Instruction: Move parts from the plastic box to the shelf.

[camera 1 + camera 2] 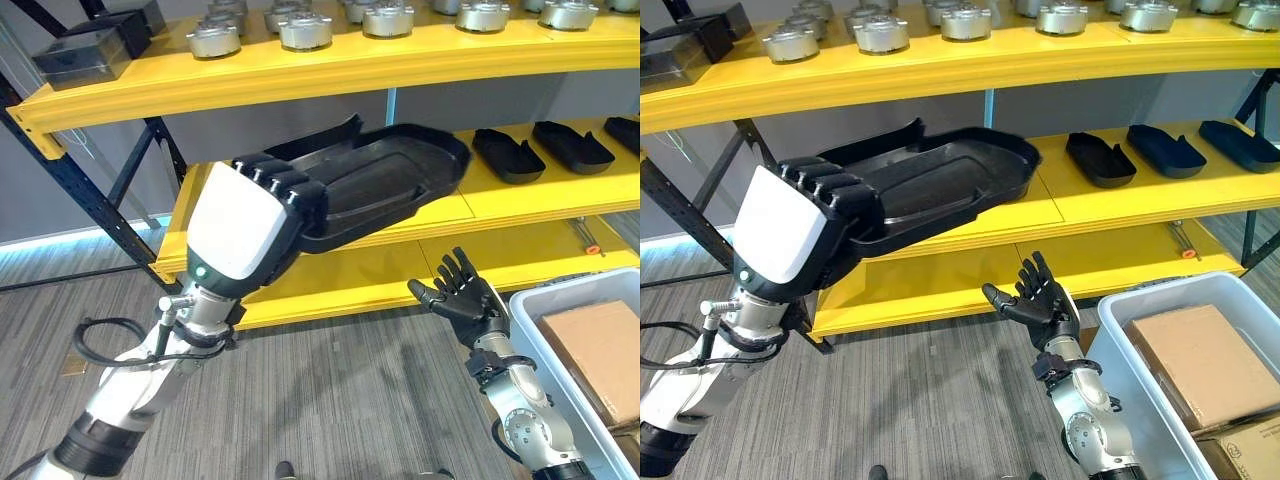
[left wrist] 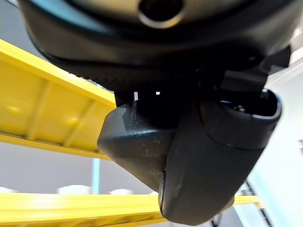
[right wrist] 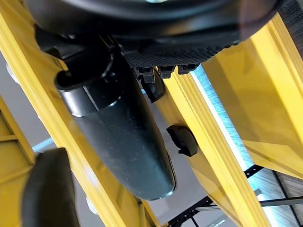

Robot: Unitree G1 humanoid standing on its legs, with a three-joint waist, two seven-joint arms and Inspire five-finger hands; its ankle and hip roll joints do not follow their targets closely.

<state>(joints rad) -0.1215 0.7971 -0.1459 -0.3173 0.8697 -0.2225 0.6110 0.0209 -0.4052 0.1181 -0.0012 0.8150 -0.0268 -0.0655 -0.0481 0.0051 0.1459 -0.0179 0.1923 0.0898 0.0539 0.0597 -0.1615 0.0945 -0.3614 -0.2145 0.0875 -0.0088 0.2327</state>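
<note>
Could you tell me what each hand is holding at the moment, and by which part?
The left hand grips the black tray by its near end; the right hand is open, holding nothing.

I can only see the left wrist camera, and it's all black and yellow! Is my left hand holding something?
Observer: Yes. The left hand has its fingers curled over the edge of a black tray-shaped part.
Operator: Is it at the shelf?
Observer: Its far end is over the yellow middle shelf, left of three smaller black parts.
Operator: What about my other hand?
Observer: The right hand is open, fingers spread, beside the plastic box.
</note>
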